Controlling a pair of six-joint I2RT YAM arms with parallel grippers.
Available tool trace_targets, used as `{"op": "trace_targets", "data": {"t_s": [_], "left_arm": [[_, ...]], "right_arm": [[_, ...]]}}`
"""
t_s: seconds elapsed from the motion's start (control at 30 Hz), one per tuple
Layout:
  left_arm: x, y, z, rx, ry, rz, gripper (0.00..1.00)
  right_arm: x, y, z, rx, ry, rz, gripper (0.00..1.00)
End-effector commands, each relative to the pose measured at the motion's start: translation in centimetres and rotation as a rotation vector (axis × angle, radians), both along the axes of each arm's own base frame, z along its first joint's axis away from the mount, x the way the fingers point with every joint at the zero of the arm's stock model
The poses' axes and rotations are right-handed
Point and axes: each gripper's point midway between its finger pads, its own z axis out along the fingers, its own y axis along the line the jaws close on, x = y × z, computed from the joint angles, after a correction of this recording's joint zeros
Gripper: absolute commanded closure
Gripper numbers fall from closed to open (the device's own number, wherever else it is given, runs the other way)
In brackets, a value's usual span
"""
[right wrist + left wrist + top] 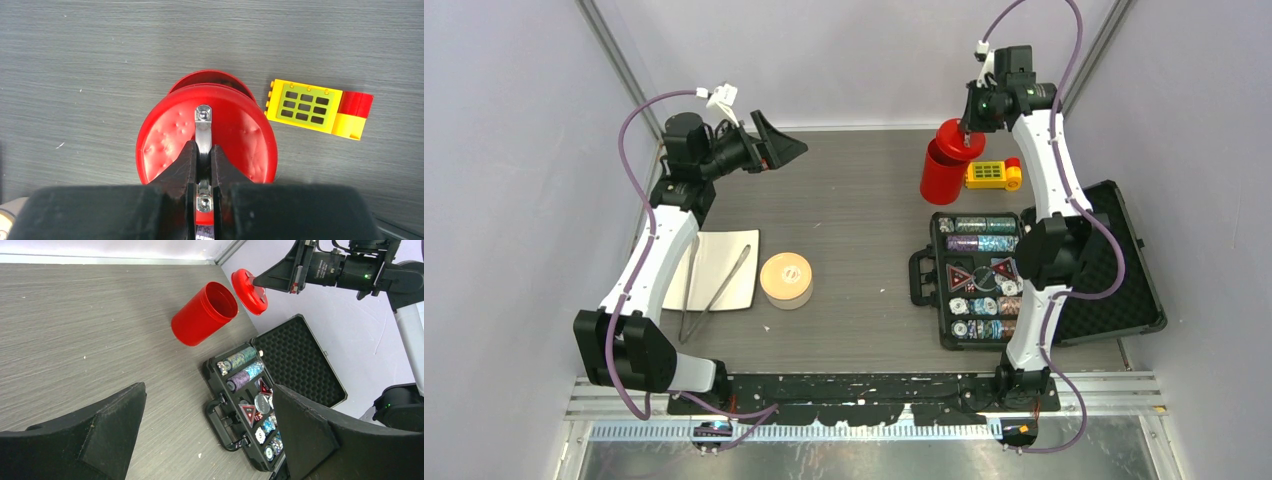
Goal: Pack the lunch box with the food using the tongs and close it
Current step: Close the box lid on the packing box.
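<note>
Right fingers (180,165): pinching the round red plastic lid (165,135) by its metal handle, above the tall red can (200,315).
Left fingers (100,435): wide open, empty.
Round tan-lidded lunch box (786,281): far left of the can.
Risk: the thin handle may slip and the lid may drop.

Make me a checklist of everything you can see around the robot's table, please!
Surface: grey wood-grain table, a few pale specks.
Job's things: lunch box, lid on; open red canister; tongs lying across a white board, untouched; food, nothing seen.
Clutter: yellow toy block, open black chip case.
Grippers: left gripper open and empty; right gripper shut on the metal handle of the red lid.
Cables: purple cables looped along both arms.
Surroundings: pale walls, metal frame.
</note>
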Motion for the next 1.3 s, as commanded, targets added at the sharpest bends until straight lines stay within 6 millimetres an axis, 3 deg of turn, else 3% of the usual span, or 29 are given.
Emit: {"op": "trace_targets", "data": {"t_s": [0.0,0.4,0.67,1.03,1.27], "left_arm": [[-0.1,0.3,2.1,0.009,-0.071,-0.003,0.00],[-0.5,0.6,1.6,0.059,-0.081,-0.004,0.00],[-0.1,0.5,1.2,0.061,-0.071,-0.004,0.00],[0.5,0.2,1.1,0.039,-0.065,-0.014,0.00],[0.4,0.2,0.7,0.042,-0.059,-0.015,0.00]], "right_arm": [[2.5,0.8,2.2,0.003,-0.124,0.039,1.00],[5.0,0.8,-1.3,-0.012,-0.102,0.042,1.00],[4.5,0.7,-3.2,-0.020,-0.054,0.046,1.00],[3.5,2.0,-3.7,-0.053,-0.039,0.099,1.00],[3.8,1.4,-3.0,-0.111,-0.068,0.090,1.00]]}}
